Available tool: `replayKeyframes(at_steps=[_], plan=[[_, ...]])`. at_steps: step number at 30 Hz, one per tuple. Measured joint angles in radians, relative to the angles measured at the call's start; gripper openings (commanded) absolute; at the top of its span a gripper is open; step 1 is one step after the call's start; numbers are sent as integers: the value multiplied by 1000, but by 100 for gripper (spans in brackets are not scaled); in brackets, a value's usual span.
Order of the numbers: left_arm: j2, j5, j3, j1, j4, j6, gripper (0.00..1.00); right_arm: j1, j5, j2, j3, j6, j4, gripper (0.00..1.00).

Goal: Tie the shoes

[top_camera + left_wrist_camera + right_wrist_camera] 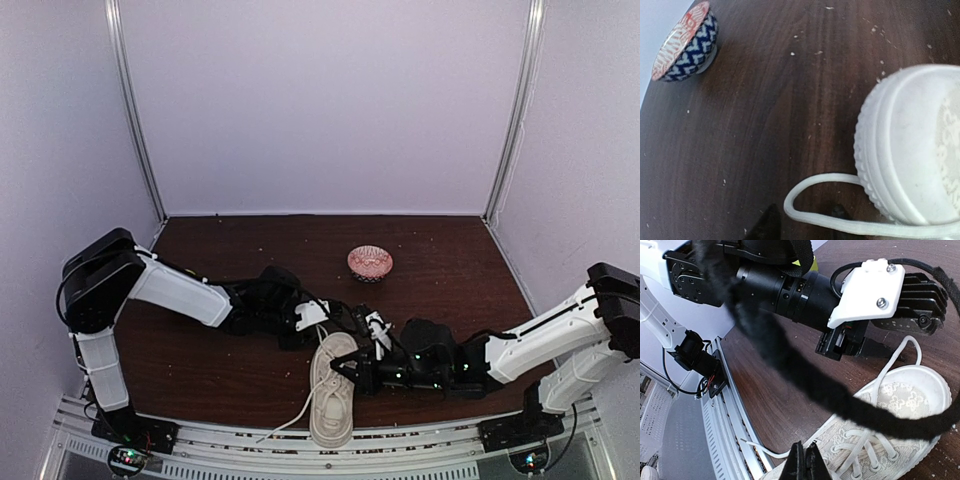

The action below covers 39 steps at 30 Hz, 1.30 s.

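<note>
The cream sneaker (333, 392) lies at the 6 o'clock edge of the dark counter (220, 370), toe toward 12 and heel toward 6, sole down. One white lace (285, 425) trails off it toward 8 o'clock, onto the rail at the counter's edge. A small patterned bowl (370, 263) stands well apart from the shoe, at about 1 o'clock from it.

The left arm reaches in from 9 o'clock and its left hand (802, 222) hangs low just beside the toe. In the left wrist view its two dark fingertips (771, 225) stand apart, and a loop of lace lies across the gap between them; they do not look closed on it.

The right arm comes in from 3 o'clock. The right hand (805, 462) sits by the laced part of the sneaker with its fingers pressed together. A lace strand runs up to them from 9 o'clock, but I cannot tell whether it is pinched there.
</note>
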<state>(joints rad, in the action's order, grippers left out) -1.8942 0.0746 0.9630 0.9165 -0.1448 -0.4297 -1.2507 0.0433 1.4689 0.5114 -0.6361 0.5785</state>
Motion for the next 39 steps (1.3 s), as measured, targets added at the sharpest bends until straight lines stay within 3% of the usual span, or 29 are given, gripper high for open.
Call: replayKeyframes(at_steps=[2,8,12,19,24,30,34,39], plan=[[0,-6,1,5,-3,5,0,0,1,2,0,0,0,0],[23,-40,-6,9,8,47,0,0,1,2,0,0,1,0],[131,-87,-56,8,45,108,0,0,0,0,0,0,-3,0],[365,-68,-67,12,283,290,0,0,-11,-14,3,0,-33,0],[504,72,-73,21,508,463,0,0,-22,-18,28,-2,-83,0],[639,377,-79,23,690,634,0,0,-23,-18,85,-2,-154,0],[644,583,-106,39,665,777,0,0,-23,-13,119,3,-192,0],[630,774,-139,69,501,1018,0,0,-23,12,159,6,-227,0]])
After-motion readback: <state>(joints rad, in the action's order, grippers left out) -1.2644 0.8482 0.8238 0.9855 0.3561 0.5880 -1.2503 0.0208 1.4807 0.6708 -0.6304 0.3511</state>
